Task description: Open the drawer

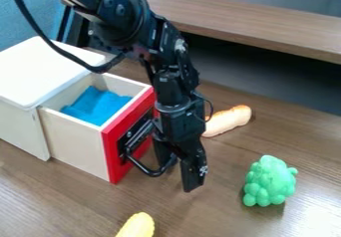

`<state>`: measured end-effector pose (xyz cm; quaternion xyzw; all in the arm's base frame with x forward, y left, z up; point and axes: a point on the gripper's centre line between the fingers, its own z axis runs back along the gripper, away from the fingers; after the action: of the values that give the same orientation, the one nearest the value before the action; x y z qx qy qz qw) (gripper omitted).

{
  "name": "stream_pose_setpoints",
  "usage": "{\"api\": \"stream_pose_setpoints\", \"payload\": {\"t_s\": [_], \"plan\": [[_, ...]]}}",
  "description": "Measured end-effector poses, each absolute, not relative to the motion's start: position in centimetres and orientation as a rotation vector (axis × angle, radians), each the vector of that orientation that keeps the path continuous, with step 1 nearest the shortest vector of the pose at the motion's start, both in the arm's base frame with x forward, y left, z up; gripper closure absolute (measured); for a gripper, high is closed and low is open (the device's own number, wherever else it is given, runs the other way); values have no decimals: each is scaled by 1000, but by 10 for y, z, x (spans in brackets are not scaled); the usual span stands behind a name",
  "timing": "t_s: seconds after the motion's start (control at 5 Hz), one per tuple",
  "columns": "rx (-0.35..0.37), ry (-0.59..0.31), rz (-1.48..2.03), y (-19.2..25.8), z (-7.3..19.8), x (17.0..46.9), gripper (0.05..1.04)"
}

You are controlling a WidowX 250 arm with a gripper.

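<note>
Since the end effector (180, 175) is hanging open before the drawer (123, 149), loosely straddling its handle (152, 173), hard pulling is risking slip-off or cabinet (20, 126) drag.

A lane of bare tabletop (223, 211) runs between the claw (178, 174) and the green bumpy toy (269, 181), which blocks the way farther right. Behind the claw lies the bread-like toy (228, 120) — an obstacle on that side. The black handle (148, 171) juts into the room before the red drawer front (114, 156); the yellow piece (138, 226) interrupts the near edge. Above the blue cloth (98, 106), the drawer lies open.
</note>
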<state>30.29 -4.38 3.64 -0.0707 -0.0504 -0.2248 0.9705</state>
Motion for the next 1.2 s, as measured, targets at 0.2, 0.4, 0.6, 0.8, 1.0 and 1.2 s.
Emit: {"api": "stream_pose_setpoints", "payload": {"t_s": [0.2, 0.4, 0.6, 0.8, 1.0, 1.2], "plan": [[-134, -101, -466, -47, 36, 303, 84], [-78, -129, -399, -42, 40, 302, 84], [-25, -155, -361, -34, 58, 305, 84], [12, -206, -356, -35, 86, 319, 84], [-7, -245, -360, -40, 108, 333, 84], [-46, -294, -368, -48, 133, 348, 84]]}}
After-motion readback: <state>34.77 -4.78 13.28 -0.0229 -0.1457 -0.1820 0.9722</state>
